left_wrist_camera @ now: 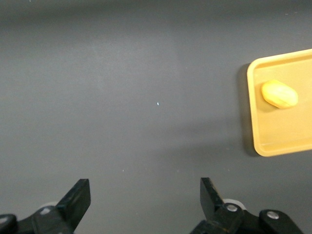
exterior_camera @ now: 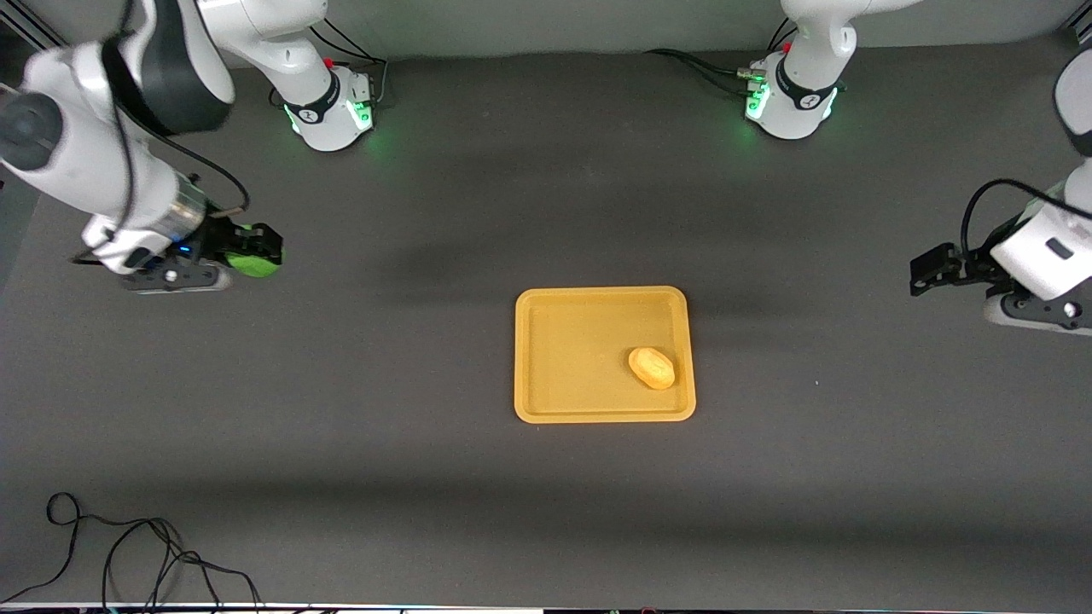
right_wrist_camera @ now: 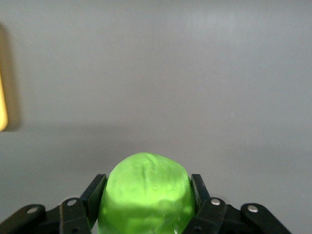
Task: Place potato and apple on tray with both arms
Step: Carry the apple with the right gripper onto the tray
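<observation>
A dark grey table [exterior_camera: 426,443] fills nearly everything, matte, with soft bands of shadow across it. A thin black cable [exterior_camera: 128,554] lies in loose loops on the table at the corner nearest the front camera, toward the right arm's end. More black cables [exterior_camera: 699,64] trail along the table's edge farthest from that camera.
</observation>
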`<state>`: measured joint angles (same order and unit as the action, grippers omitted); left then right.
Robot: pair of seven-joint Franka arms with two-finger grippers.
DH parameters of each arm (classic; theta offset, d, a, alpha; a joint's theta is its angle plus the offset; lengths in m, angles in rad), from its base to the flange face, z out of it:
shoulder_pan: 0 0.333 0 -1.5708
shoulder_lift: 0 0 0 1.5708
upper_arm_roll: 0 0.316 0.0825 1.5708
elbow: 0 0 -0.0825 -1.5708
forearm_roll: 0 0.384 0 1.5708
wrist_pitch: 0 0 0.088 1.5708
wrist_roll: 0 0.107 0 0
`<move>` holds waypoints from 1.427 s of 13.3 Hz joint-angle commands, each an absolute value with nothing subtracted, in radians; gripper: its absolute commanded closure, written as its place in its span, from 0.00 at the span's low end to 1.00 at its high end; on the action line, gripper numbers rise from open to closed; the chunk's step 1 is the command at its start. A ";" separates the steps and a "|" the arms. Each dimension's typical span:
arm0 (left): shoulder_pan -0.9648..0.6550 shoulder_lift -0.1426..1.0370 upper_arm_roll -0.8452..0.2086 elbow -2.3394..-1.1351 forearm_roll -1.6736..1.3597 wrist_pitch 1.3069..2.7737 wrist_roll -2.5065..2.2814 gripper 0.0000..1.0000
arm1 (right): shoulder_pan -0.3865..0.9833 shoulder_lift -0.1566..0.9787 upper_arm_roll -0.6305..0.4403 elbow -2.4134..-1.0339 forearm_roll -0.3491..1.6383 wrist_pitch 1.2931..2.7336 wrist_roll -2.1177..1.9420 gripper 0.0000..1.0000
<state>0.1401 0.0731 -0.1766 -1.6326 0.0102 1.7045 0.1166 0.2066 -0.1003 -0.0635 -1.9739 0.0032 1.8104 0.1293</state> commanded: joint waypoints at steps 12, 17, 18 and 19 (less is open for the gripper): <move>0.129 0.080 -0.169 -1.585 0.017 1.683 0.057 0.00 | 0.751 0.762 -0.058 -0.887 -0.003 1.715 0.871 0.46; 0.129 0.087 -0.169 -1.586 0.017 1.695 0.060 0.00 | 0.850 0.977 -0.060 -0.888 -0.071 2.006 0.881 0.46; 0.129 0.094 -0.169 -1.589 0.017 1.697 0.060 0.00 | 0.844 1.011 -0.063 -0.890 -0.072 2.047 0.879 0.46; 0.130 0.095 -0.169 -1.594 0.017 1.703 0.060 0.00 | 0.839 1.043 -0.064 -0.890 -0.074 2.083 0.879 0.46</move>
<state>0.1365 0.0883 -0.1730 -1.5915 0.0072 1.6887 0.0757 0.8555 0.9718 -0.0602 -0.9565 -0.0551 2.0484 0.8805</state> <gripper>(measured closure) 0.000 0.260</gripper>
